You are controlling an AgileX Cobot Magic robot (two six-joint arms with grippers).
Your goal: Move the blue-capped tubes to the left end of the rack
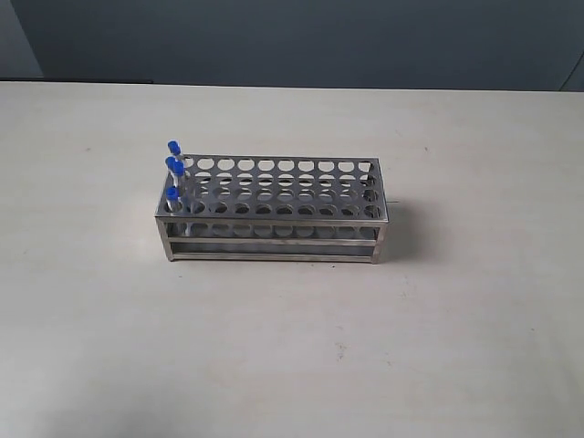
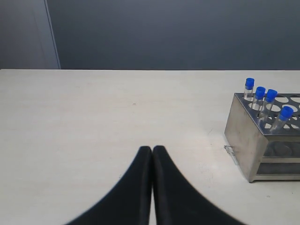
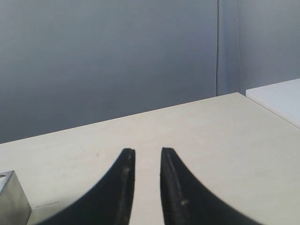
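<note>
**Blue caps stand at the rack's left end, both grippers empty**

Over on the left, the left gripper (image 2: 152, 149) looks out across the pale table (image 1: 274, 365), its black fingers clenched tip to tip with nothing between them. Moving across, four blue-capped tubes (image 2: 260, 93) stand in the holes at the left end of the rack (image 1: 274, 248), their caps poking above the top plate. The steel rack sits mid-table. On the right, the right gripper (image 3: 147, 152) is mostly shut, with a clear gap between its fingers, grasping nothing.
</note>
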